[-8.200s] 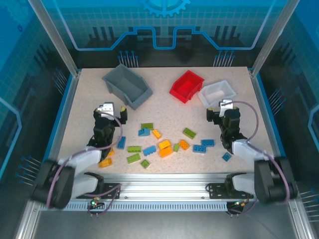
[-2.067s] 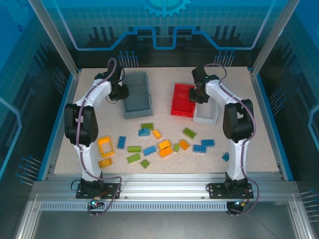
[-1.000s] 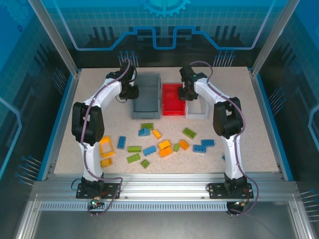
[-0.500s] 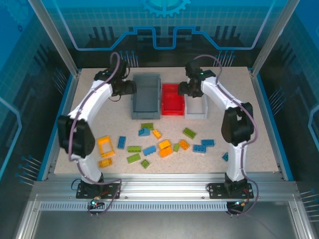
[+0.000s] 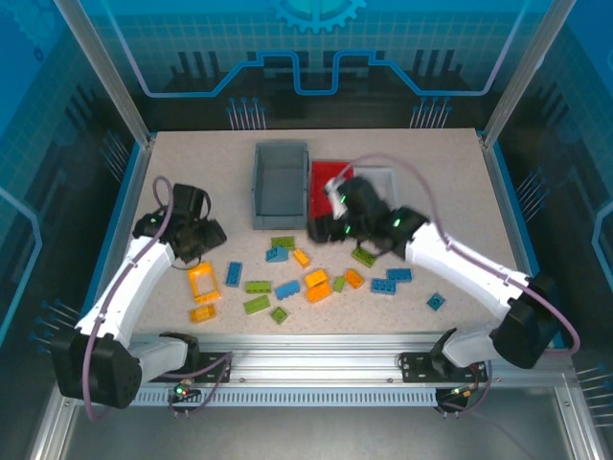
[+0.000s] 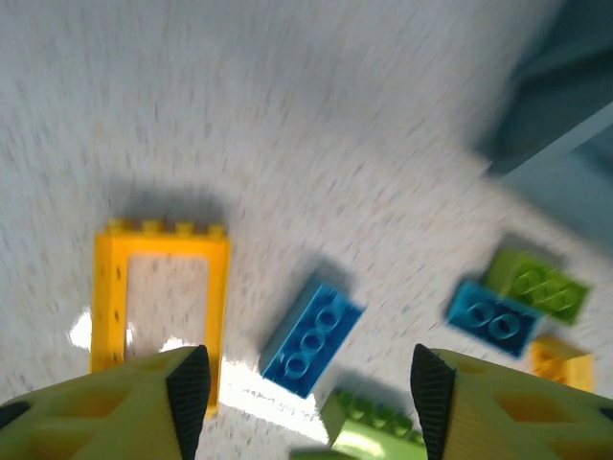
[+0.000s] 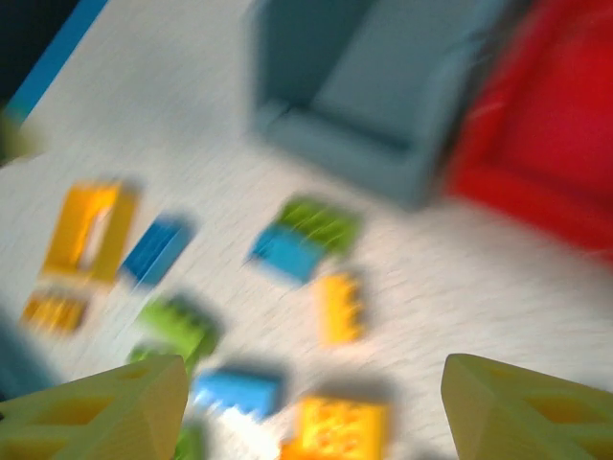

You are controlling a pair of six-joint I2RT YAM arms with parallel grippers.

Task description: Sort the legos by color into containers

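Sorting looks barely begun: the legos [image 5: 286, 288] lie scattered across the near tabletop [image 5: 192, 172], with none visible inside the gray bin [image 5: 260, 187], red bin [image 5: 321, 182] or white bin [image 5: 379, 175] lined up behind. Over them the left end effector [image 6: 306, 383] and right end effector [image 7: 316, 388] hang wide and empty.

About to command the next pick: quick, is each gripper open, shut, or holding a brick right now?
Left gripper: open, holding nothing.
Right gripper: open, holding nothing.
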